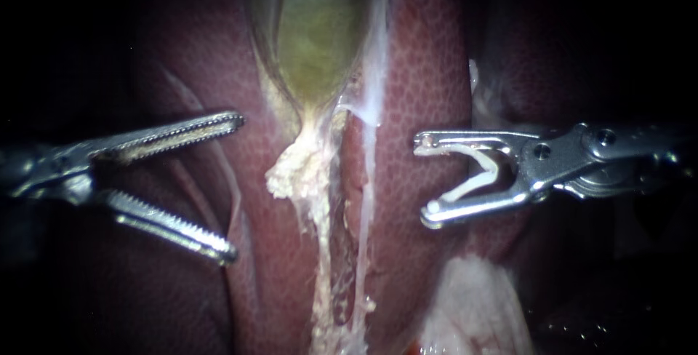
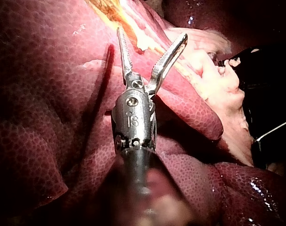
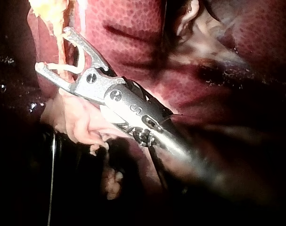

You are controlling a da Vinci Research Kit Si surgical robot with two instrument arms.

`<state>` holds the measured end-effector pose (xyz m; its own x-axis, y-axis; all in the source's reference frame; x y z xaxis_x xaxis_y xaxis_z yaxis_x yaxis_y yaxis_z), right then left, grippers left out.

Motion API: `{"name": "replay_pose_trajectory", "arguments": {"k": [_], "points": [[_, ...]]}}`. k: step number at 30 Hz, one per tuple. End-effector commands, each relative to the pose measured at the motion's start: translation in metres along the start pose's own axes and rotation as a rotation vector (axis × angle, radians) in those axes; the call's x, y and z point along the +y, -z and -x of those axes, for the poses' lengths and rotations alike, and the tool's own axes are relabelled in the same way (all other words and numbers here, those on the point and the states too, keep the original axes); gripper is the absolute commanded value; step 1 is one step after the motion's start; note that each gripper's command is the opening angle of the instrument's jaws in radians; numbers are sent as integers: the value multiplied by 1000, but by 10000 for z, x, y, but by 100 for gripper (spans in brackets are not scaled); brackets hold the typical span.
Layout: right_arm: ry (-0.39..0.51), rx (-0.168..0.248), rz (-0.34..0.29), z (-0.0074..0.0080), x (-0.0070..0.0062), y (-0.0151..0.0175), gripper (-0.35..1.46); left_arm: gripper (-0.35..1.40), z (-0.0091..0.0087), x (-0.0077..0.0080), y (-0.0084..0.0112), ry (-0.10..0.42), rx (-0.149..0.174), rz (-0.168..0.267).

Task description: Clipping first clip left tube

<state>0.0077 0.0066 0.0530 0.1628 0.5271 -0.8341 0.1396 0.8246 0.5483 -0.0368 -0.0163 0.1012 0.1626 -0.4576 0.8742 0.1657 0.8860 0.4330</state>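
The greenish gallbladder (image 1: 316,35) narrows downward into a yellowish, fat-covered tube (image 1: 318,209) with a thin whitish tube (image 1: 369,195) just to its right, both lying on the red liver (image 1: 422,71). My right instrument (image 1: 425,178) stands right of both tubes and apart from them, its jaws spread wide with a white clip (image 1: 476,173) seated between them and touching both. In the right wrist view the right instrument (image 3: 52,48) carries the clip (image 3: 67,69) just short of the yellowish strand (image 3: 60,28). My left instrument (image 1: 233,186), with toothed jaws, hangs open left of the tubes, holding nothing; the left wrist view shows the same (image 2: 152,34).
A pale lump of tissue (image 1: 472,311) lies at the lower right, below my right instrument. A fold of liver (image 1: 218,180) runs behind the left instrument's jaws. The surroundings on both sides are dark.
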Motion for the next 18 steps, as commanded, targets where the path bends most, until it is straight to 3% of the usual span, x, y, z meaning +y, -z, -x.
{"name": "replay_pose_trajectory", "arguments": {"k": [1,12,18], "points": [[0,0,0,0,0,0,60,93,0,0,0,0,0,3],[1,0,1,2,1,0,60,88,-6,4,-8,-7,4,30],[2,-1,1,5,2,-1,60,78,-17,10,-20,54,7,41]]}}
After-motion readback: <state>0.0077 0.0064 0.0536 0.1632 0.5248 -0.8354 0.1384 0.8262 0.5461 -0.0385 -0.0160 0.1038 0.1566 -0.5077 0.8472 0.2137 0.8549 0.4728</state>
